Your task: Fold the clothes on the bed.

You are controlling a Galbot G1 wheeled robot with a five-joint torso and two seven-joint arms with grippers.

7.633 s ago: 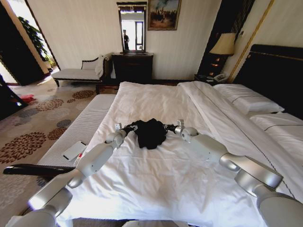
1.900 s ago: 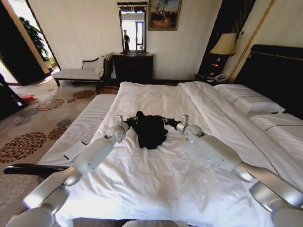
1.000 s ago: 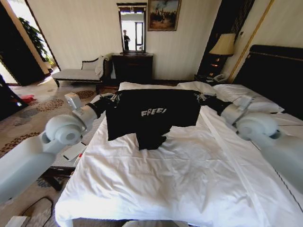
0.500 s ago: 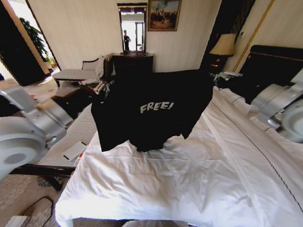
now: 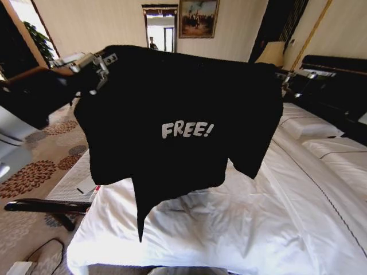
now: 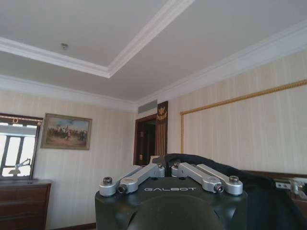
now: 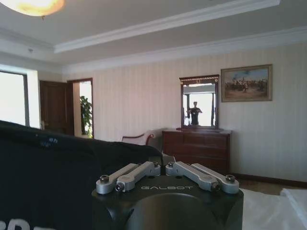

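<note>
The clothes are one black T-shirt (image 5: 183, 114) with pale "FREE!" lettering, held up in the air and spread wide over the bed (image 5: 229, 229). My left gripper (image 5: 100, 63) is shut on one top corner of the shirt and my right gripper (image 5: 287, 74) is shut on the other. In the left wrist view the left gripper (image 6: 168, 167) has its fingers closed together with black fabric (image 6: 211, 167) draped over them. The right wrist view shows the right gripper (image 7: 163, 166) closed the same way, the shirt (image 7: 48, 177) hanging beside it. The shirt's lower edge dangles in a point in front of the mattress.
White pillows (image 5: 307, 127) lie by the dark headboard (image 5: 338, 74) on the right. A white striped bench (image 5: 74, 175) runs along the bed's left side, with a dark stand (image 5: 40, 206) on the patterned carpet below. A lamp (image 5: 269, 54) stands at the back right.
Both arms have lifted the shirt from a bunched heap on the mattress, pulled it out flat and raised it high, closer to the head camera.
</note>
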